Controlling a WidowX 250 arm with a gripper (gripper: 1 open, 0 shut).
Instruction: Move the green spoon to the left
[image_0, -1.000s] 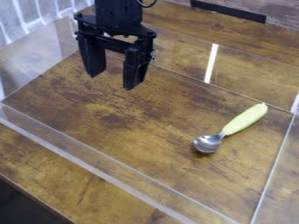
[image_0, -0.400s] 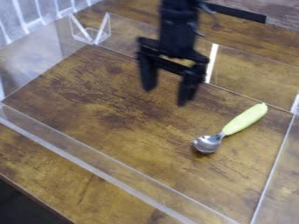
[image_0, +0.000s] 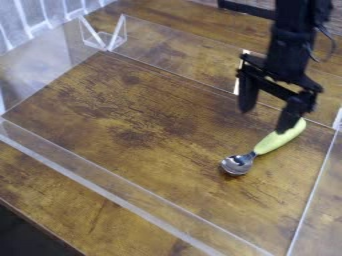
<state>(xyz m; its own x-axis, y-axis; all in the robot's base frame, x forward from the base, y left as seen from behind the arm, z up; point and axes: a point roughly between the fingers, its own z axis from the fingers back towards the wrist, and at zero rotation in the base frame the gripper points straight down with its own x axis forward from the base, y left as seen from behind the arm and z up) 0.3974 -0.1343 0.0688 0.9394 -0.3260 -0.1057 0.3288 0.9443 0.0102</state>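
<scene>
The black gripper (image_0: 277, 100) hangs from its arm at the right side of the view, pointing straight down, its jaws spread wide and grasping nothing; the two dark fingers (image_0: 250, 88) stand apart with bare wood showing between them; the gripper sits just above the upper end of the green spoon (image_0: 266, 144), and whether a fingertip touches the handle cannot be told from this view. The spoon lies flat on the wooden surface (image_0: 134, 110) near the right edge, slanted; its yellow-green handle points up and to the right, under the gripper, and its shiny silver bowl lies at the lower left end, facing up. The surface is dark brown planking with a visible grain; a clear plastic wall (image_0: 94, 190) runs along its near edge and another clear panel rises at the right edge, just beside the spoon's handle; a streak of light reflects on the wood to the left of the gripper.
</scene>
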